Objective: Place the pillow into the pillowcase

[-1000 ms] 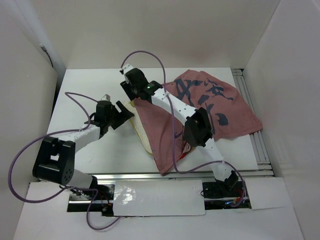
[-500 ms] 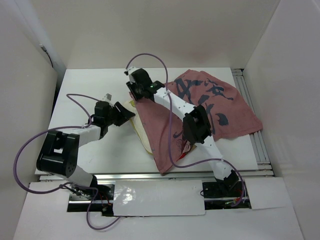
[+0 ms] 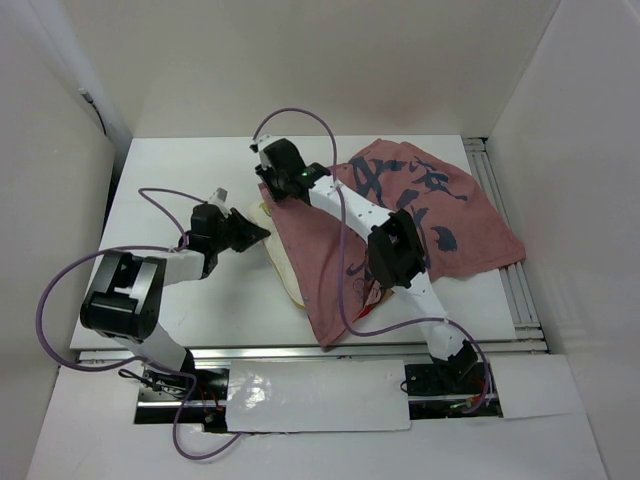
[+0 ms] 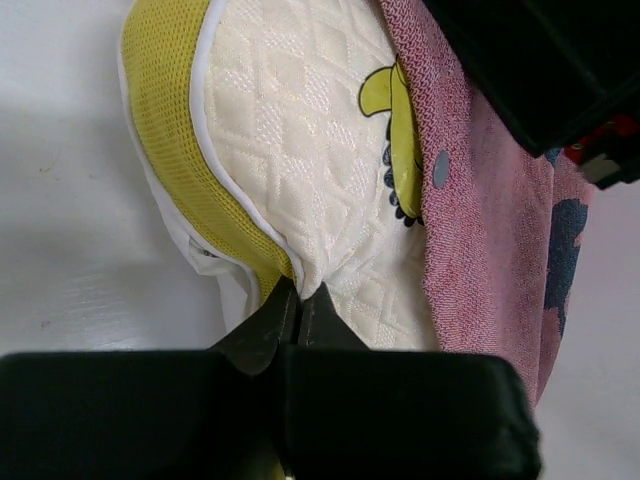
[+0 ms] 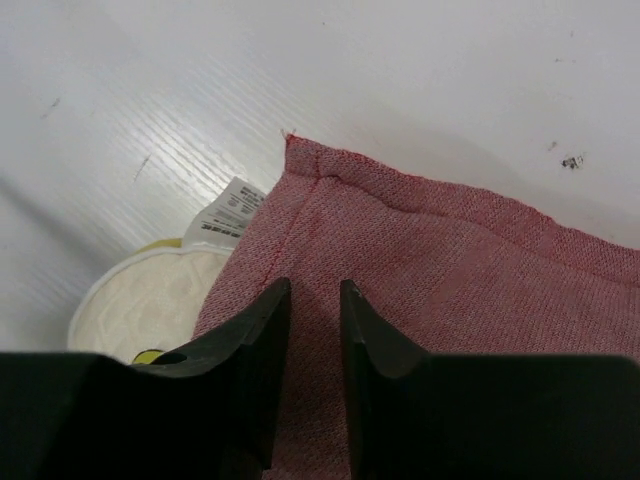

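Your left gripper (image 4: 300, 300) pinches just a tiny bit of the pillow (image 4: 290, 130), half out of the pillowcase (image 4: 480, 230), so it may slip; I cannot tell if your right gripper (image 5: 315, 300) holds cloth.

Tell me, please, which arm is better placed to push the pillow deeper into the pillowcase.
Left, probably: the left gripper is pinched shut on the pillow at its exposed edge; the right gripper is at the pillowcase corner, jaws slightly apart.

one pillow (image 4: 300, 150), one pillowcase (image 3: 460, 230), two arms (image 3: 175, 265) (image 3: 345, 205), one table (image 3: 170, 170)
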{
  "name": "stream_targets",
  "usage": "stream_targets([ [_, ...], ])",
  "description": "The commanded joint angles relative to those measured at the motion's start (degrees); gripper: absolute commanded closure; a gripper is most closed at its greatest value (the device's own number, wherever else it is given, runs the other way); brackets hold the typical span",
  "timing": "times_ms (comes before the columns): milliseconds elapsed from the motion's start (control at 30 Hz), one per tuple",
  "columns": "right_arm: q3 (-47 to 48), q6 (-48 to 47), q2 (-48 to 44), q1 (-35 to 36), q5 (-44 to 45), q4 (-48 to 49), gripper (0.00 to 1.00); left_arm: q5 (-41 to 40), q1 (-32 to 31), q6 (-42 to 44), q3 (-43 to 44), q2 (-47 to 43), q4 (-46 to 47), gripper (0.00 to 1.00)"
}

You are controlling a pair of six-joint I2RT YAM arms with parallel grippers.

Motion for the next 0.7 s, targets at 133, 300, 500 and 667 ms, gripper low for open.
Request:
stream_targets([
  [133, -2.0, -4.5, -6.2, 5.3, 6.1, 3.0, 0.5, 3.4, -0.2, 0.6, -3.5, 2.6, 9.5, 1.0],
  [300, 0.0, -5.0, -3.7, 6.4, 9.0, 3.0, 0.33, 4.9, -0.2, 0.6, -4.1, 2.6, 10.6, 1.0],
  [500, 1.2, -3.9, -1.8, 6.9, 14.2, 2.4, 0.33, 4.9, -0.2, 0.6, -5.9, 0.7, 10.1, 1.0],
  [667, -0.1, -3.3, -1.8, 5.8, 21.2, 1.4, 0.4, 3.7, -0.2, 1.9, -6.4, -1.7, 8.8, 1.0],
])
